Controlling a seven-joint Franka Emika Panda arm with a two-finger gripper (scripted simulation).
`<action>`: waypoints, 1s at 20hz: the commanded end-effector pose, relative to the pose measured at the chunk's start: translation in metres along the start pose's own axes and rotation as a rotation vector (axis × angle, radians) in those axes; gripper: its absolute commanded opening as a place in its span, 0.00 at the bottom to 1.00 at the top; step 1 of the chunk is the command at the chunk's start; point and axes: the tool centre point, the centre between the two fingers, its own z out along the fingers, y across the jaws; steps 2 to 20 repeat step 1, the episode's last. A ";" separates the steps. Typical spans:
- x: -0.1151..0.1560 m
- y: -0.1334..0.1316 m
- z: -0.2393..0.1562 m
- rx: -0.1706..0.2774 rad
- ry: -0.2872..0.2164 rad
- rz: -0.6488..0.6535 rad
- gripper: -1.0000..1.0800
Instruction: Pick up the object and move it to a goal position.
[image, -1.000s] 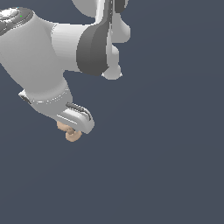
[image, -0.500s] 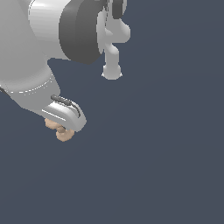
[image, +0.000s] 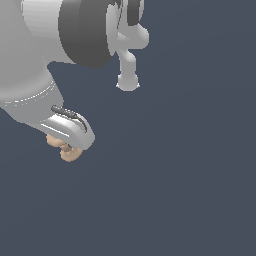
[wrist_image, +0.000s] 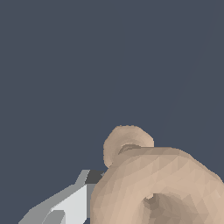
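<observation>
Exterior view: gripper (image: 67, 145) at left, closed around tan object (image: 65, 149); carry step in hand; next, steady transport to unseen goal position.

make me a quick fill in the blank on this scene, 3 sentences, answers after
1. The lumpy piece at the end effector is ____ in color.
2. In the wrist view, the piece has a ____ in its middle, like a ring.
3. The background behind the arm is plain dark ____-gray.

Missing words: tan; hole; blue
</observation>
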 end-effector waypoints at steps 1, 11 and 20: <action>0.000 0.000 -0.001 0.000 0.000 0.000 0.00; 0.000 0.000 -0.001 0.000 0.000 0.000 0.00; 0.000 0.000 -0.001 0.000 0.000 0.000 0.00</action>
